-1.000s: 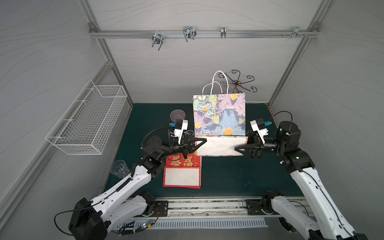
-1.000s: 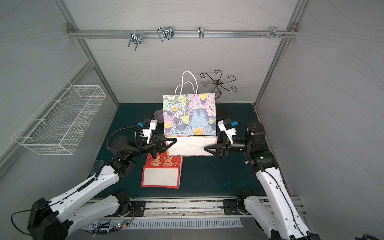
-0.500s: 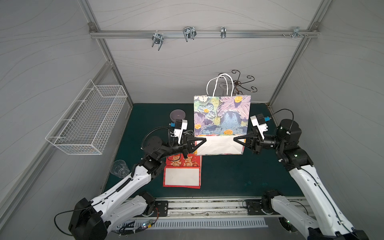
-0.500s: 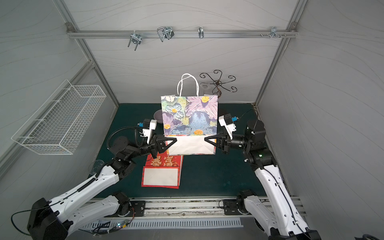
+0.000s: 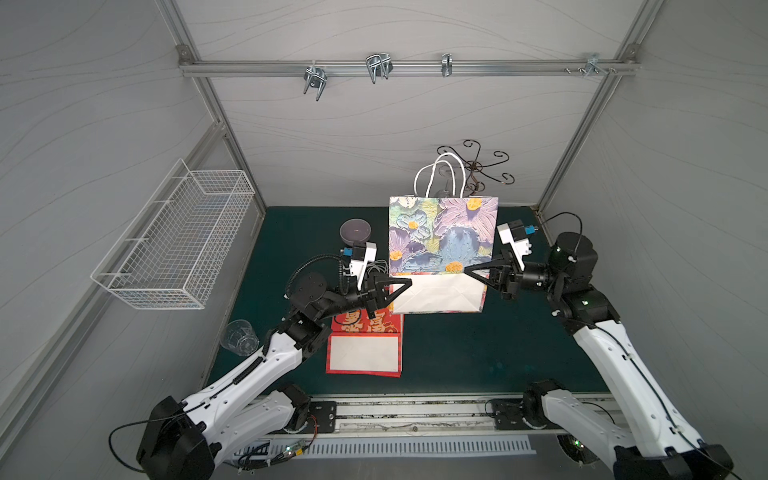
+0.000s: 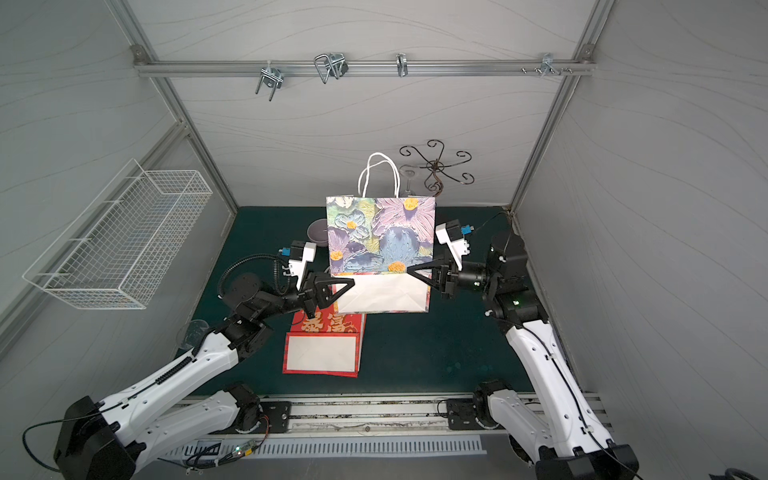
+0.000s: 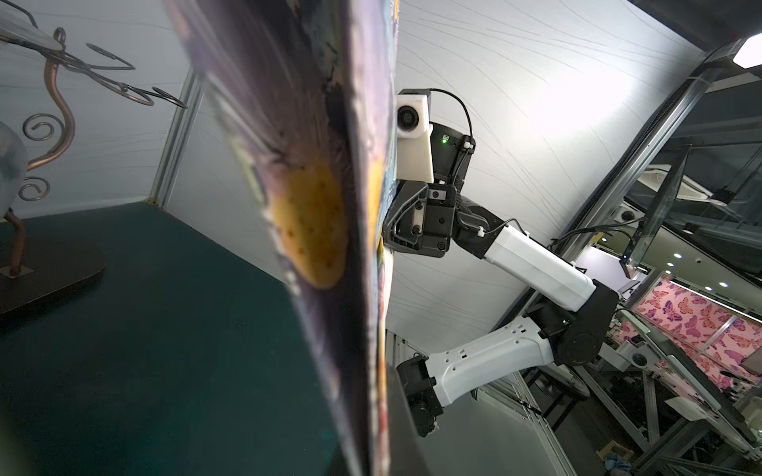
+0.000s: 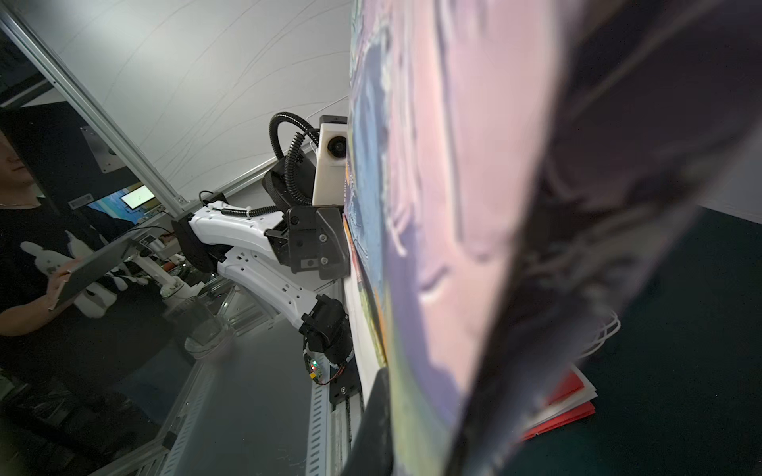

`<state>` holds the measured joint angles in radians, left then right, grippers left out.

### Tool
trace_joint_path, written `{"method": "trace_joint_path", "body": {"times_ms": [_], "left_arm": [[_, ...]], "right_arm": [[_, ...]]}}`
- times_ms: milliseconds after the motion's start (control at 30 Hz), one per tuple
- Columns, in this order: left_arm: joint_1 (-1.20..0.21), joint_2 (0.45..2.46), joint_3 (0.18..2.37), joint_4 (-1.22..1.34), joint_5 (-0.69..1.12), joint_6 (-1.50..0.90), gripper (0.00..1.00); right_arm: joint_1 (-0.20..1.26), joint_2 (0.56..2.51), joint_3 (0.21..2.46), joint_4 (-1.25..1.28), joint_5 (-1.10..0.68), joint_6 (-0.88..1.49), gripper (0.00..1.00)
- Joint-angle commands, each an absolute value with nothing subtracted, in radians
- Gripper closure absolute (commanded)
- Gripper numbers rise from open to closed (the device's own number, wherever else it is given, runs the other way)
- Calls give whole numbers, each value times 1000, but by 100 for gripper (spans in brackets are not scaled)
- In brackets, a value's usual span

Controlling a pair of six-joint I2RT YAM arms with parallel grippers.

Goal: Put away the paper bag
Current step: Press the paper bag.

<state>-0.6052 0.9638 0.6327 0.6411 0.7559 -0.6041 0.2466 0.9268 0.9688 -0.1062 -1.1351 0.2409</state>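
I hold the paper bag (image 5: 442, 237) upright above the middle of the green mat (image 5: 457, 357), my left gripper (image 5: 405, 283) and right gripper (image 5: 469, 272) each pinched shut on a lower side edge. I should move both together, keeping it taut, handles up.

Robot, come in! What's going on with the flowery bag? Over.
Both end effectors, left and right, shut on flowery bag. Bag held upright above the mat. Red bag lies flat below.
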Motion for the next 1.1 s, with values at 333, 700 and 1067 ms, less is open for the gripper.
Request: {"method": "trace_joint_path", "body": {"times_ms": [333,700,1067], "left_arm": [[-611,945,606,614,825,-565,100],[-614,940,584,583,843,-540,100],[-618,938,572,552,852,-514,100]], "right_arm": [[235,938,1029,-73,-1120,252,100],[202,942,1041,-51,-1094,271,65],[178,957,1044,-4,-1112,305,82]]}}
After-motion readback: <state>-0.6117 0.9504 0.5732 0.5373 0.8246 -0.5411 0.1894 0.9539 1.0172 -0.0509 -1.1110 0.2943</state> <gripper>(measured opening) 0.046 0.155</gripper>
